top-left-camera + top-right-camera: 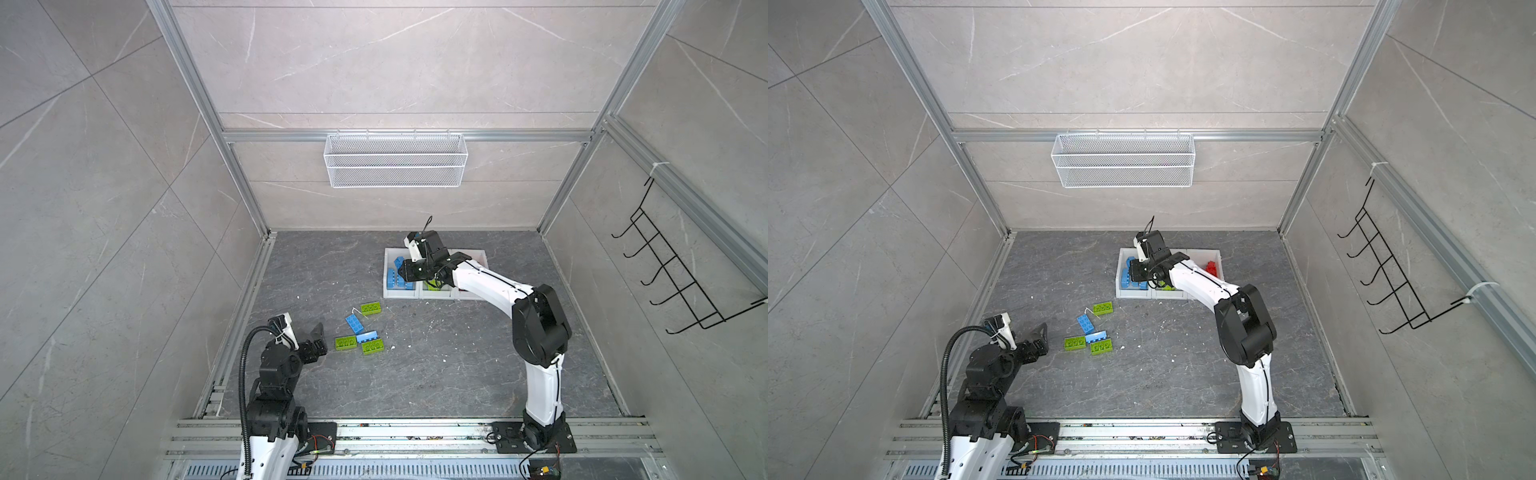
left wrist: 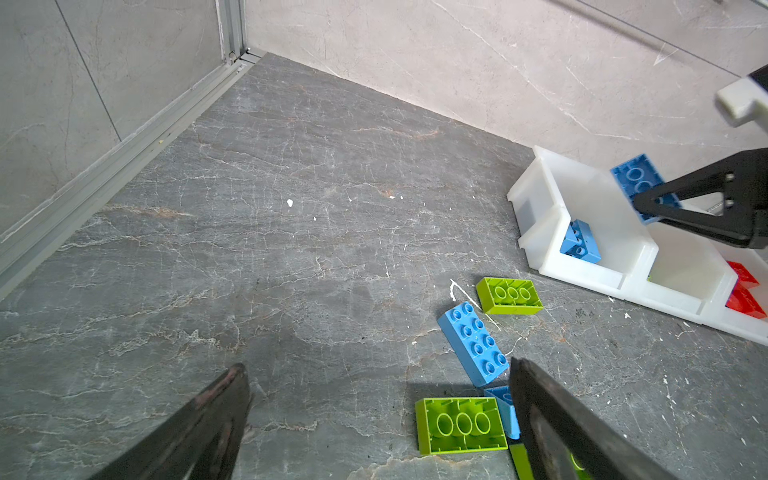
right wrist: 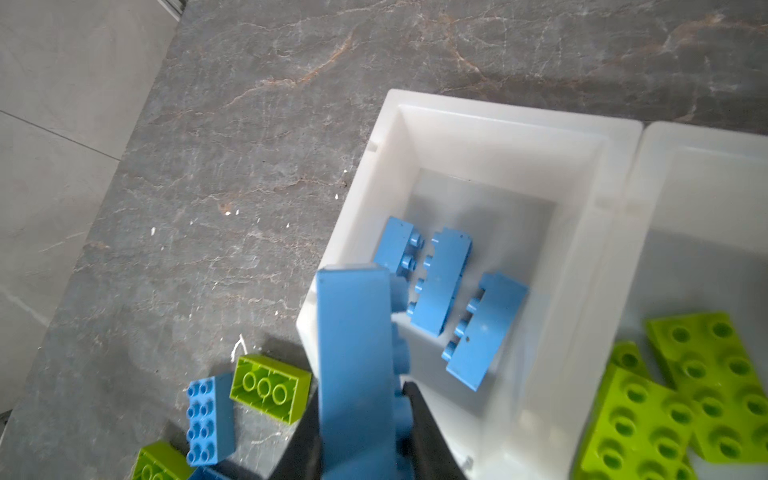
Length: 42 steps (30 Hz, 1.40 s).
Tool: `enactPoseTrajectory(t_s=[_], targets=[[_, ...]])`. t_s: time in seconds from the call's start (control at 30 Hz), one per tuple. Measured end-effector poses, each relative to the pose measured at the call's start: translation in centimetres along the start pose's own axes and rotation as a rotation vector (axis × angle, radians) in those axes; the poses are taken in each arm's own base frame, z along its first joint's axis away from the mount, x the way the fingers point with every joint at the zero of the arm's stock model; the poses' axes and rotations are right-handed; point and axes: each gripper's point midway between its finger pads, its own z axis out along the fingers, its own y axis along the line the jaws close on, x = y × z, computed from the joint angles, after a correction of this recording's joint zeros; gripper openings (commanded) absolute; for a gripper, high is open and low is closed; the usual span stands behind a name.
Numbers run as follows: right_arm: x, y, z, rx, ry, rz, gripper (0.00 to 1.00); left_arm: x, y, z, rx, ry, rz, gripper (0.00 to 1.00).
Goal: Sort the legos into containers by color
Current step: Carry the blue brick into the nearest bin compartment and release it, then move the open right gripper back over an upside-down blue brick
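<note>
A blue studded plastic brick (image 3: 353, 365) is clamped in the closed right gripper (image 3: 361, 419) over the leftmost of three joined white plastic bins (image 3: 490, 114), where three blue bricks (image 3: 442, 286) lie, perhaps more hidden. Five loose green and blue bricks (image 1: 359, 332) are seen on the grey tabletop (image 1: 436, 365) beside the wide-open, empty left gripper (image 2: 376, 368).

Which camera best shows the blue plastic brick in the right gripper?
Right wrist view: the blue plastic studded brick fills the foreground. Left wrist view shows it distant, partly behind a gripper finger; in both top views the arm mostly hides it.
</note>
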Motion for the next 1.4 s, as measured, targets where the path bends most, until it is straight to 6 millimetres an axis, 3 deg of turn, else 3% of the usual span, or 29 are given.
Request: enactPoseTrajectory(t_s=[0.23, 0.67, 0.83, 1.0, 1.1, 1.23, 1.3, 1.4], targets=[[0.5, -1.4, 2.4, 0.063, 0.035, 0.028, 0.17, -0.3, -0.1, -0.2, 0.004, -0.014, 0.000, 1.00], [1.9, -2.0, 3.0, 0.077, 0.074, 0.041, 0.22, -0.3, -0.1, -0.2, 0.008, -0.018, 0.000, 1.00], [1.5, -1.8, 3.1, 0.069, 0.073, 0.037, 0.49, -0.6, -0.2, -0.4, 0.012, -0.033, -0.001, 1.00], [1.4, -1.6, 2.8, 0.063, 0.069, 0.020, 0.60, -0.6, -0.2, -0.4, 0.012, -0.033, -0.001, 1.00], [1.5, -1.3, 1.3, 0.060, 0.061, 0.014, 0.62, -0.6, -0.2, -0.4, 0.012, -0.032, -0.001, 1.00], [1.9, 0.4, -2.8, 0.038, 0.030, -0.013, 0.67, -0.6, -0.2, -0.4, 0.011, -0.033, -0.001, 1.00], [2.5, 2.4, -5.1, 0.011, 0.012, -0.044, 0.69, -0.6, -0.2, -0.4, 0.012, -0.033, -0.001, 1.00], [4.7, 7.3, -7.4, -0.060, 0.009, -0.131, 0.70, -0.6, -0.2, -0.4, 0.012, -0.032, -0.001, 1.00]])
